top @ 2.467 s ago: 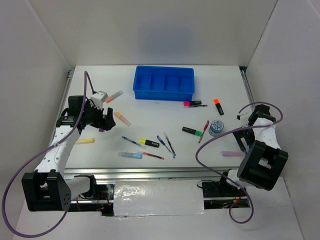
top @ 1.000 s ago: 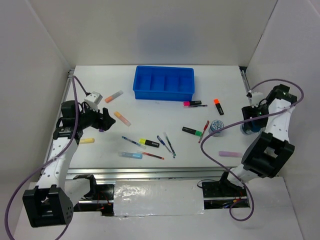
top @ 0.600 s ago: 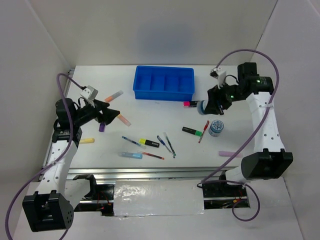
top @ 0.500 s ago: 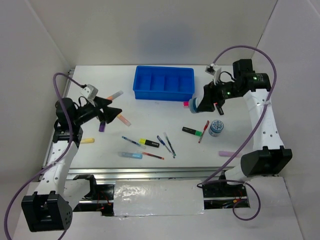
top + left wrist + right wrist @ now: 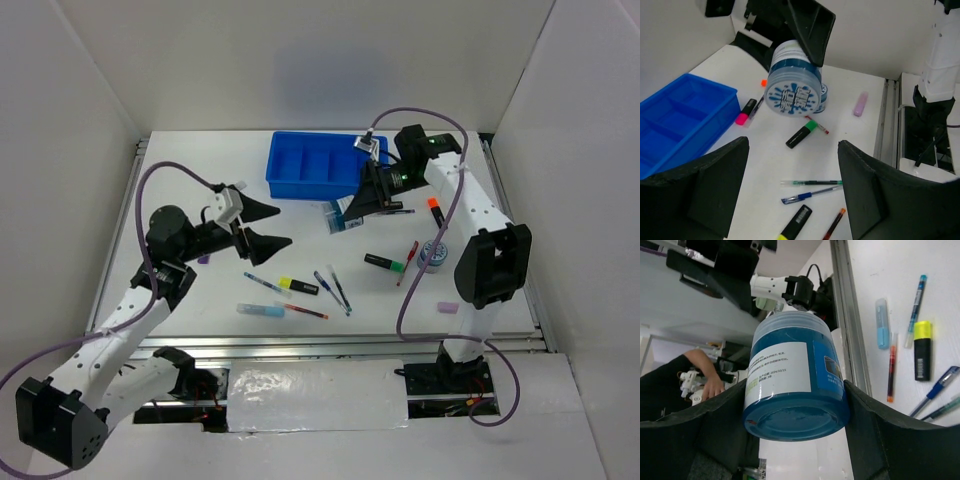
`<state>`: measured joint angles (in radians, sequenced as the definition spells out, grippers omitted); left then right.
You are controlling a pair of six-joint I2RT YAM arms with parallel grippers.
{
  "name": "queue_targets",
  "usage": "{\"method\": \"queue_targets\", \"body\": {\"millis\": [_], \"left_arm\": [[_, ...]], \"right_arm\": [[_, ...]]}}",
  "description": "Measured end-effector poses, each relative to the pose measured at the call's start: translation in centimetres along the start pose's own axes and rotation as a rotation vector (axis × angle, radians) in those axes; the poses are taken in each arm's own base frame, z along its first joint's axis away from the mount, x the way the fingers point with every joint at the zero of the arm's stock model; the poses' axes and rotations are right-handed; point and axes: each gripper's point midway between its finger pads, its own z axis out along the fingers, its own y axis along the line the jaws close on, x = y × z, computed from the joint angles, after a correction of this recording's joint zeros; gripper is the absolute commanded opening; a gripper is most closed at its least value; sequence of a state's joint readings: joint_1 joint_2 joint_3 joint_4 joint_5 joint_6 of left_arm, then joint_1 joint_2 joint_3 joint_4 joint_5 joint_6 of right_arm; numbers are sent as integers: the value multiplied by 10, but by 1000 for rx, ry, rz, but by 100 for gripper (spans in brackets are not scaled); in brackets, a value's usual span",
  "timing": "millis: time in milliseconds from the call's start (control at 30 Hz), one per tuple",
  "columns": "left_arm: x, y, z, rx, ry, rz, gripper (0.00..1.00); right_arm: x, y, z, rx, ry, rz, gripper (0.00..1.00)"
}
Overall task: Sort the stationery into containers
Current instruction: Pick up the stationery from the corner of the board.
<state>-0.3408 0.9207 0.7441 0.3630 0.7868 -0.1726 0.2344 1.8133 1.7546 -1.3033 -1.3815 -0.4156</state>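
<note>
The bright blue compartment tray stands at the back middle and also shows in the left wrist view. My right gripper is shut on a round blue tub with a patterned lid and holds it in the air just in front of the tray; in the right wrist view the tub fills the space between the fingers. A second round blue tub stands on the table. My left gripper is open and empty above the table's left middle.
Loose on the table are a green highlighter, an orange highlighter, a pink highlighter, a yellow highlighter, a purple marker, a pale blue marker, and red pens and blue pens.
My right arm swung from the far right to in front of the tray, carrying the round tub. My left arm moved right toward the table's middle, its gripper staying open.
</note>
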Motion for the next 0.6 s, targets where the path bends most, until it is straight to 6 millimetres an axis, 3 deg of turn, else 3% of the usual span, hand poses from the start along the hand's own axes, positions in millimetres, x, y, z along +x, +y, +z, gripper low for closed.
{"method": "queue_targets", "body": {"millis": [233, 500, 600], "left_arm": [[3, -28, 29, 34, -9, 130, 87], [17, -24, 48, -31, 4, 232, 99], [21, -20, 51, -55, 11, 241, 99]], "right_arm": [[3, 17, 17, -68, 33, 14, 0], [6, 25, 27, -90, 59, 39, 0], [7, 29, 30, -96, 67, 43, 0]]}}
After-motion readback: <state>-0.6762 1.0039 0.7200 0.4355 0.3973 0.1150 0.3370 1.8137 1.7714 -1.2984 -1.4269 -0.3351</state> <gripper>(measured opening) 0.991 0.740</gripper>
